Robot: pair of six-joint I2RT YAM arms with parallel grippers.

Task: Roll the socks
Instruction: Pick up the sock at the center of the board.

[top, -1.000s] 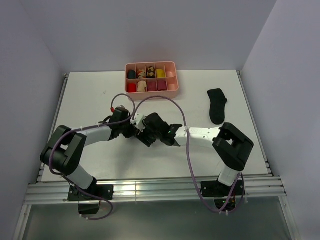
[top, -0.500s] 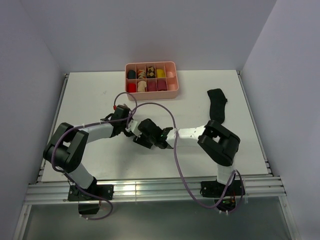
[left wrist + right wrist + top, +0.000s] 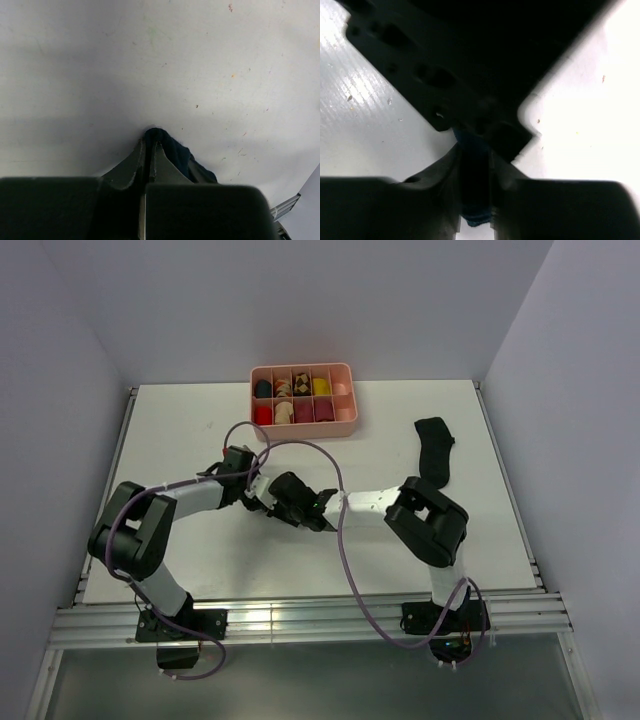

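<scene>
Only a fold of the dark fabric sock [image 3: 171, 146] shows at 12 o'clock of the left fingers [image 3: 130, 167]; the rest is hidden

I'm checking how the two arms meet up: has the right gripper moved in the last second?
Yes. The right gripper has shifted left, judged against the pink tray above it in the top view.

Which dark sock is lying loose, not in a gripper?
The black sock stretched out on the right, untouched. The other dark sock is pinched in the left gripper mid-scene.
</scene>
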